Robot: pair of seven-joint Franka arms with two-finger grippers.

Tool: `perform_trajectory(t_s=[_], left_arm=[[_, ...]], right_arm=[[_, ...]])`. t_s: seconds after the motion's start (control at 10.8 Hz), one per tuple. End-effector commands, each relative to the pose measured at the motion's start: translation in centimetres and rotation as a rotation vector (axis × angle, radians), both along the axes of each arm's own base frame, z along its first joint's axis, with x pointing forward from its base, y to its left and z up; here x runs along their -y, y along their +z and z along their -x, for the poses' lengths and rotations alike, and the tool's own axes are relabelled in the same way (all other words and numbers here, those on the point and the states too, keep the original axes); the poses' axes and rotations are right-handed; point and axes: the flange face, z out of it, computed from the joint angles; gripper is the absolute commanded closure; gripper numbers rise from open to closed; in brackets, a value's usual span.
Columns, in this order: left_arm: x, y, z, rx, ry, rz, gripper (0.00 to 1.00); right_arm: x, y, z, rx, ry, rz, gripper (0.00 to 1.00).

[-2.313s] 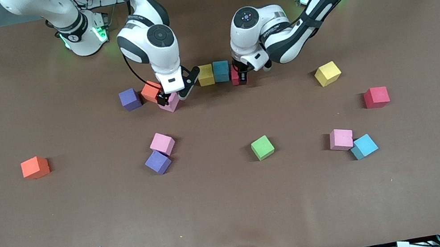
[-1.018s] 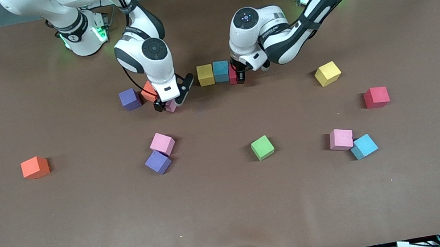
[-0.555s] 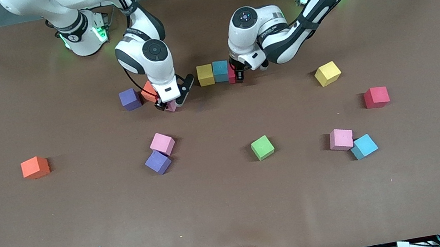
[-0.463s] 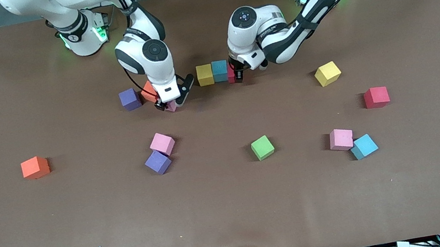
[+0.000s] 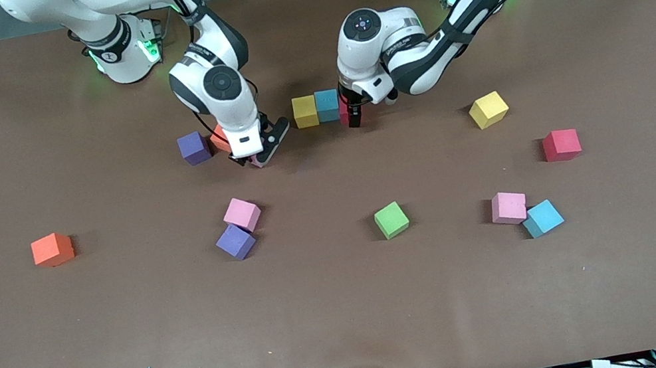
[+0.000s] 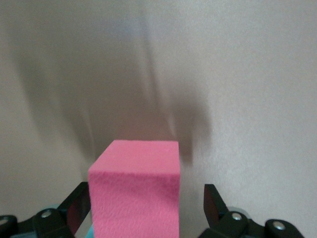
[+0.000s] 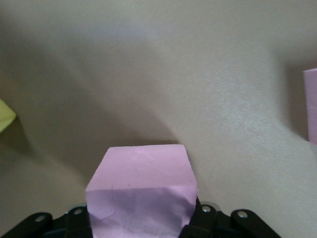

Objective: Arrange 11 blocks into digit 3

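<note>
Orange foam starts things off: a lone orange block [image 5: 52, 249] sits well toward the right arm's end of the table from the green block [image 5: 391, 220], slightly farther from the front camera than it. Farther from the camera than the green block, and on that same side of it, a purple block [image 5: 193, 147] stands beside a second orange block [image 5: 218, 140] that the right arm partly hides. The right gripper [image 5: 256, 156] is down low just beside them, its fingers [image 7: 204, 214] pressed against the sides of the held pink block [image 7: 141, 191]; I cannot tell whether that block rests on the table. A loose pink block [image 5: 241, 214] touches a second purple block [image 5: 235, 241], near the green block toward the right arm's end.

Farther from the camera than the green block runs a row: yellow block [image 5: 305, 111], light blue block [image 5: 328, 105] and red block [image 5: 346, 112], touching. The left gripper [image 5: 353, 117] straddles the red block with its fingers [image 6: 214, 203] spread, one of them clearly apart from the foam.

Toward the left arm's end from the green block lie a second yellow block [image 5: 488, 109], a third pink block [image 5: 508, 207] touching a second light blue block [image 5: 542, 218], and a second red block [image 5: 560, 144].
</note>
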Motion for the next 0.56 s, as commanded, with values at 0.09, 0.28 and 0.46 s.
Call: perform_trajectory(t_s=[0.09,0.28,0.46], left_arm=[[1.0,5.4,1.4,0.064,0.265,-0.044,0.00],[0.4,8.5,0.9,0.067,0.250,-0.030,0.00],[-0.1,10.1,-1.0,0.085,0.192,-0.028,0.00]], right_arm=[[0.5,3.2,-0.8,-0.021,-0.254,-0.073,1.00],[-0.3,3.8,-1.1,-0.011,-0.402,-0.077,1.00],[-1.6,5.0,-1.5,0.001,-0.576,-0.086,1.00]])
